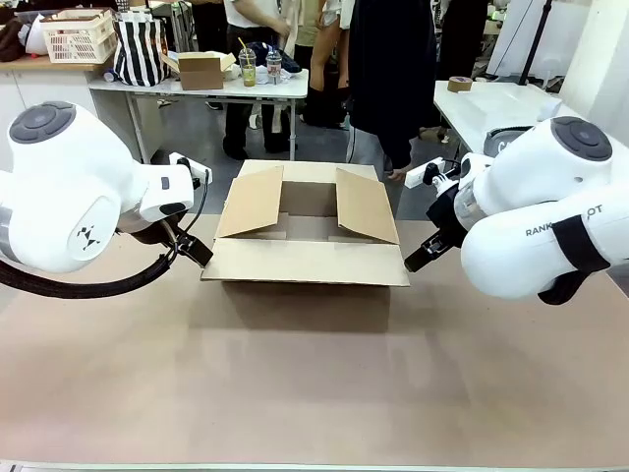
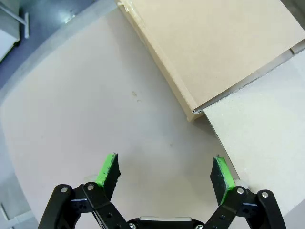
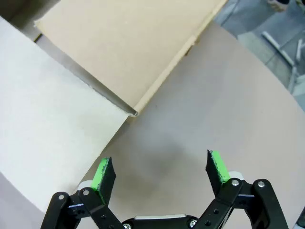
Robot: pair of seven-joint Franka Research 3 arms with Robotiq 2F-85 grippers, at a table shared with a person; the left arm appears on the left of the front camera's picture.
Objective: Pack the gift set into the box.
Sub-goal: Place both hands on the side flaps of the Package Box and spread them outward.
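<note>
Box: you have the box [image 1: 307, 262] in the middle of the table [image 1: 314, 393]; all four top flaps are open; the near flap lies flat towards you, the two side flaps slant up over the opening, and the far flap folds away.
Inside the box: the part of the inside between the side flaps looks bare; the rest is hidden by those flaps.
Left gripper: your left gripper [image 1: 200, 254] hangs just beside the box's near left corner; in the left wrist view its fingers are spread wide over bare tabletop, with nothing between the green pads [image 2: 108, 169]; one pad sits close to the near flap's edge.
Right gripper: your right gripper [image 1: 418, 261] mirrors it at the near right corner; its jaws are wide apart and hold nothing.
Person: a person [image 1: 393, 69] in dark clothes stands past the far edge of the table.
Done so far: the box is placed and opened, as far as you can judge.
Left to do: by this reading, all of the packing; nothing is in either gripper yet.
</note>
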